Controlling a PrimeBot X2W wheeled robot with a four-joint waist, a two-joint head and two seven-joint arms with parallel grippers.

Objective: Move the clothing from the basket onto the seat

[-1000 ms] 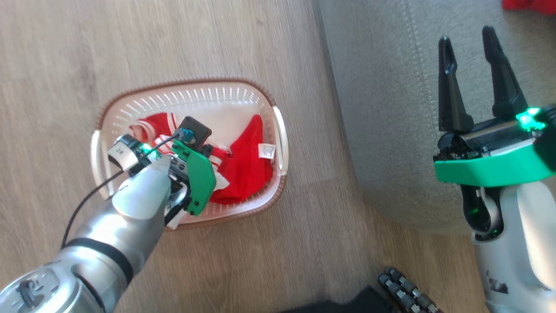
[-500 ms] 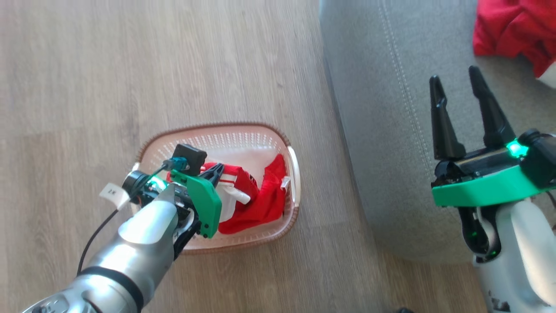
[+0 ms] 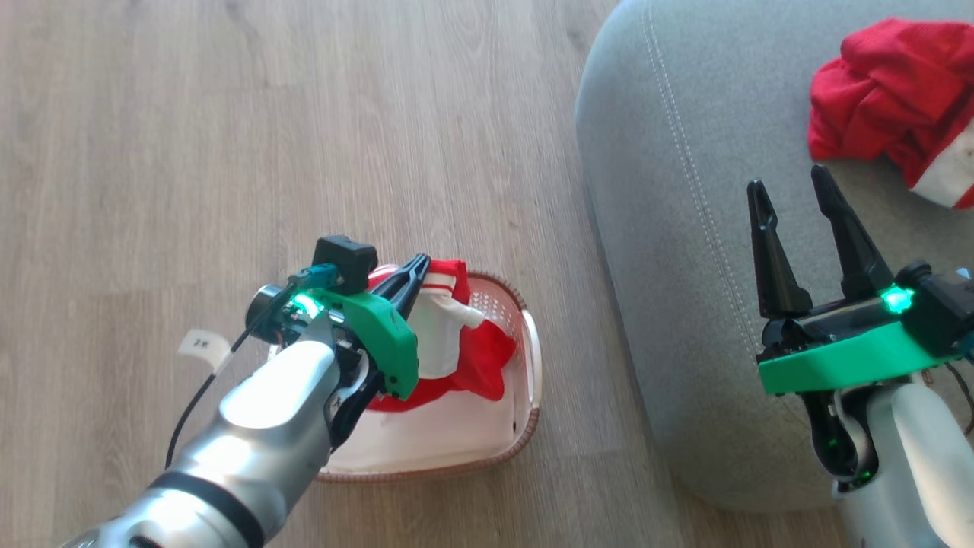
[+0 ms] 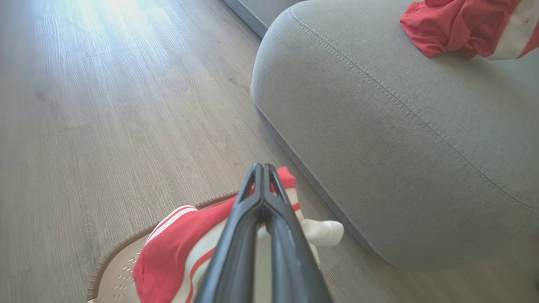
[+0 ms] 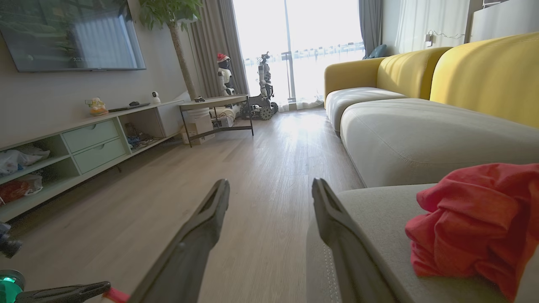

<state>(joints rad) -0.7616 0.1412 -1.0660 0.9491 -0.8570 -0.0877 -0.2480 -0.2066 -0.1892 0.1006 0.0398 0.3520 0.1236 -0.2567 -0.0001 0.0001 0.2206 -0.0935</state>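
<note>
My left gripper [image 3: 415, 272] is shut on a piece of red-and-white clothing [image 3: 456, 335], which hangs from the fingers above the cream basket [image 3: 533, 365]. In the left wrist view the closed left gripper [image 4: 263, 169] pinches the clothing [image 4: 177, 248] over the basket's brown rim [image 4: 105, 269]. The grey seat [image 3: 685, 228] lies to the right, and another red garment [image 3: 883, 99] is bunched on it. My right gripper [image 3: 787, 183] hovers open over the seat with nothing between its fingers. The right wrist view shows that gripper [image 5: 269, 185] open beside the red garment [image 5: 476, 223].
Wooden floor [image 3: 228, 152] surrounds the basket. In the right wrist view a low TV cabinet [image 5: 84, 143] runs along the left wall, a small table [image 5: 214, 105] and other robots [image 5: 265, 84] stand by the window, and yellow sofa backs [image 5: 484, 75] rise behind the cushions.
My left gripper has lifted the red-and-white clothing up out of the basket. The head camera has shifted, bringing more of the seat and the garment on it into view. The right gripper stays open.
</note>
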